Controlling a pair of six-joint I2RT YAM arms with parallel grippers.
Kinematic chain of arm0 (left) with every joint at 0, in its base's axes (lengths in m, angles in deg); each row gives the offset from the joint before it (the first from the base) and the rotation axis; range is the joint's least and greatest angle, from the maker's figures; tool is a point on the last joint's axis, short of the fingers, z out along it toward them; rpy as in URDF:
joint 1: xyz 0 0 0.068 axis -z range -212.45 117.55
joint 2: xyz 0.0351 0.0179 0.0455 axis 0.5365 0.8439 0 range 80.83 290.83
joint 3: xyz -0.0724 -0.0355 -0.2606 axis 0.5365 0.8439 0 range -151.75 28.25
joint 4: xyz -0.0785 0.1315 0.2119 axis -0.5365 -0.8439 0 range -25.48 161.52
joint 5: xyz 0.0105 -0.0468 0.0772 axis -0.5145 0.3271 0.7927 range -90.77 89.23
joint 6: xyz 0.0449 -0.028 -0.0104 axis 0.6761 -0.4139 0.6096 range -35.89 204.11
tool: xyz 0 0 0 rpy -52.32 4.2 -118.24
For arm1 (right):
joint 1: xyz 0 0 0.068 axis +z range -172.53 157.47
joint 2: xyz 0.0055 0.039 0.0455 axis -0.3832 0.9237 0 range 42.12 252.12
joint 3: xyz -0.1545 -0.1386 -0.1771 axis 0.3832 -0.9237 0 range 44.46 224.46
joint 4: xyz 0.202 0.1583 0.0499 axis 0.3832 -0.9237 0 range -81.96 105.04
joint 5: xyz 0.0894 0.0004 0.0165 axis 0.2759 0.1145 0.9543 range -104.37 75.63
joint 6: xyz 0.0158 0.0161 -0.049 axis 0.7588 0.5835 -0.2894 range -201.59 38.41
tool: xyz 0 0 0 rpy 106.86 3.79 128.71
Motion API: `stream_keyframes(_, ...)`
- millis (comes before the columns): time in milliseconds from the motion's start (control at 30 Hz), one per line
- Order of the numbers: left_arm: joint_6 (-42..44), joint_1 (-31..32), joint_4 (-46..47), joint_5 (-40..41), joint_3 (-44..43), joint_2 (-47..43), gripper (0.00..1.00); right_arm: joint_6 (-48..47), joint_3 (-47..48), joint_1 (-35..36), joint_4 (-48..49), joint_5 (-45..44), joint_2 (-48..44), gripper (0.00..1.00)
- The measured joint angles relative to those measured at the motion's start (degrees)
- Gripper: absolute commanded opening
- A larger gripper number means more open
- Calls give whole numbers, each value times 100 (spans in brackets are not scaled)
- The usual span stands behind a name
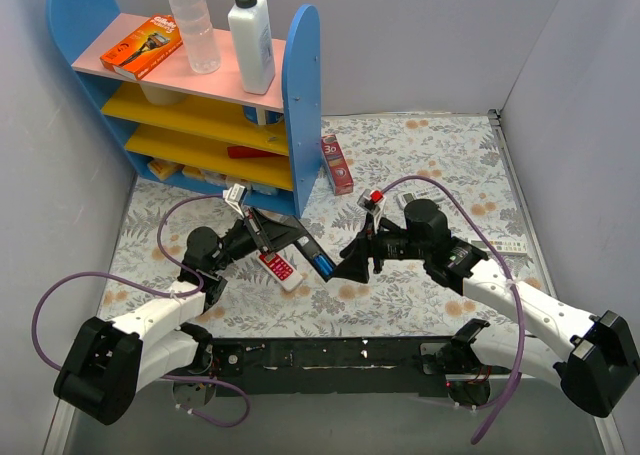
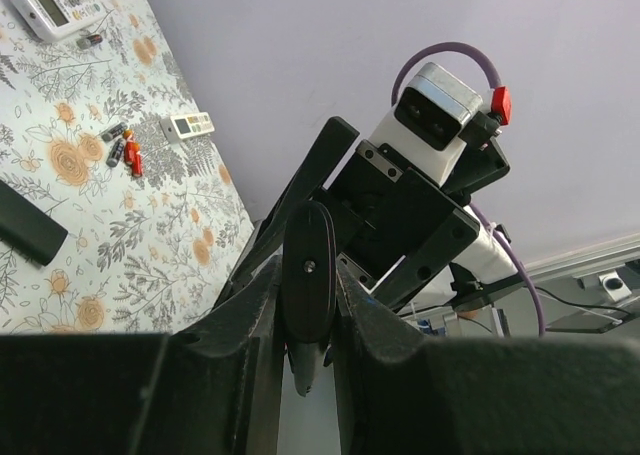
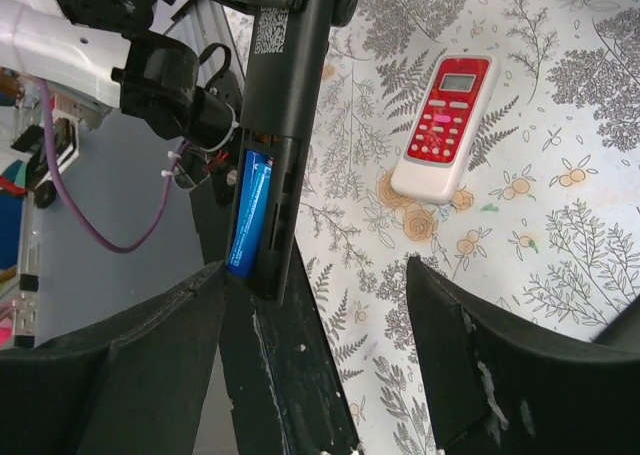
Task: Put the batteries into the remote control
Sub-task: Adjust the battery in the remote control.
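From the left wrist view I see the left gripper (image 2: pixel 308 272) clamped tight on the remote control (image 3: pixel 293 95), with the slim black body pinched edge-on between both fingers and held up off the table (image 3: pixel 560 225). My right gripper (image 3: pixel 315 275) stands wide open and holds nothing. The remote's lower end hangs in the gap between its fingers (image 3: pixel 110 365), much nearer one finger than the other, and I cannot tell whether it touches. A blue battery (image 3: pixel 250 210) sits in the open compartment just above those fingers. A red-and-white remote (image 3: pixel 445 125) lies on the table beyond the open gap. More batteries (image 2: pixel 125 151) lie loose on the table, well beyond the left fingers.
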Motion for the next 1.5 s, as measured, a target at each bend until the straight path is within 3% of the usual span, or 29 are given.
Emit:
stream_keyframes(767,-201,0,98,4,0,0,0,599,-109,-90,763,463,94,74)
stream_keyframes(1500,-221,-11,105,94,0,-2,0,734,-153,-48,1141,649,326,33)
